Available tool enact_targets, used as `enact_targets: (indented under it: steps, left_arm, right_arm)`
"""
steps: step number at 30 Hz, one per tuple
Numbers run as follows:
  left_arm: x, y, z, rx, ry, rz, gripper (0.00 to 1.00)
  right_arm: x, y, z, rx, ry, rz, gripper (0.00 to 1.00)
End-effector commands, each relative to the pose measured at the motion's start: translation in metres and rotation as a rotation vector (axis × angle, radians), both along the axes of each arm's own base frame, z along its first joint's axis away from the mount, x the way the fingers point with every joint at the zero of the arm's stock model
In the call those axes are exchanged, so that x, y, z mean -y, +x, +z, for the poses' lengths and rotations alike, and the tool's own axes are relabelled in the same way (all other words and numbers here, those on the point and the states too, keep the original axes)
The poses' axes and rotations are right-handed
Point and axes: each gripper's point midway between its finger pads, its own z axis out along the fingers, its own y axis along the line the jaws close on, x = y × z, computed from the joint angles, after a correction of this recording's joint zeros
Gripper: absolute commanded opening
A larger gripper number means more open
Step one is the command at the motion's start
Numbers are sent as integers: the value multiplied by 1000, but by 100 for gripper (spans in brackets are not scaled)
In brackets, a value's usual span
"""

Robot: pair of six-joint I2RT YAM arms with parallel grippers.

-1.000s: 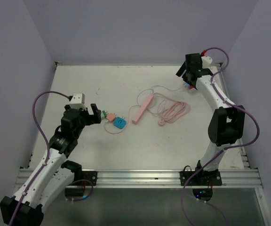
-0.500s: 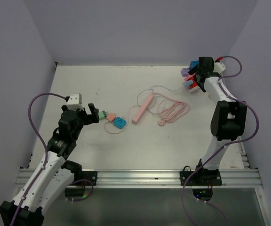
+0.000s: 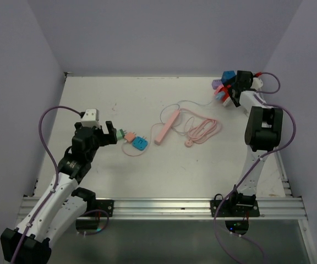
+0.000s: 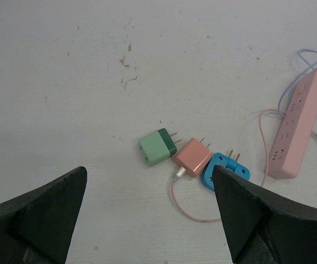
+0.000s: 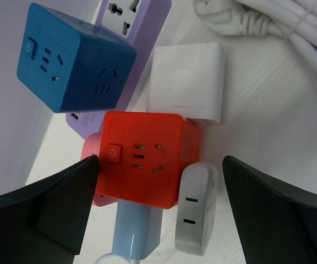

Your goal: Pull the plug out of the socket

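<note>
Right gripper: your right gripper (image 5: 158, 187) hung at the far right corner of the table (image 3: 147, 99), its fingers spread wide and holding nothing.
Socket: the red cube (image 5: 145, 165) lay straight below it, between the two fingers and touching neither.
Plugs: a light blue plug (image 5: 136, 231) met the cube's lower edge in the wrist view, and a grey plug (image 5: 194, 212) lay against its right side. You could not have told from that angle whether either was fully seated.
Neighbours: a blue cube (image 5: 73, 60) sat up and left, over a purple strip (image 5: 134, 16). A white adapter (image 5: 186, 82) touched the red cube's top edge.
Left gripper: your left gripper (image 4: 148, 171) was also spread and empty. It hovered over a green plug (image 4: 157, 147), a pink charger (image 4: 193, 157) and a blue adapter (image 4: 222, 169), which lay in a row, with a pink strip (image 4: 296, 132) just beside them.
</note>
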Motion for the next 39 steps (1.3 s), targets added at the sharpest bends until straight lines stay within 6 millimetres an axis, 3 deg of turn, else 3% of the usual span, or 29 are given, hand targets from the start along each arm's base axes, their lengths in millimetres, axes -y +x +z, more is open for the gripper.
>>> enact_targets:
  steps: [1, 8, 12, 19, 23, 26, 27, 29, 30, 31, 33, 35, 39]
  left_arm:
    - [-4, 4, -1, 15, 25, 7, 100]
    - [-6, 4, -2, 8, 33, 16, 100]
    - [-6, 4, -3, 7, 33, 16, 100]
    - [-2, 4, 0, 17, 24, -3, 100]
    - [1, 4, 3, 25, 15, -20, 100]
    - [2, 3, 5, 30, 6, -25, 100]
    - [3, 3, 5, 30, 5, -28, 100]
    - [5, 2, 7, 36, -4, -37, 100]
    - [5, 2, 8, 40, -6, -39, 100]
    - [7, 2, 9, 42, -10, -46, 100]
    - [8, 1, 11, 48, -17, -50, 100]
    - [10, 1, 12, 53, -25, -60, 99]
    - [14, 0, 12, 52, -37, -78, 100]
  right_arm:
    - [2, 25, 5, 68, 38, 17, 96]
    - [-8, 29, -5, 65, 60, 85, 86]
    - [-15, 21, -9, 50, 58, 133, 64]
    - [-42, -12, -5, 41, 69, 240, 41]
    - [-54, -39, -9, 3, 70, 274, 38]
    - [-65, -68, -12, -31, 53, 315, 38]
    - [-69, -83, -24, -69, 52, 329, 38]
    - [-81, -99, -16, -64, 46, 369, 38]
    - [-84, -115, -28, -98, 50, 379, 38]
    - [-89, -120, -17, -75, 34, 399, 39]
    - [-99, -143, -24, -112, 30, 432, 40]
    - [-101, -155, -9, -89, 16, 445, 41]
    - [-88, -174, -4, -120, -55, 433, 45]
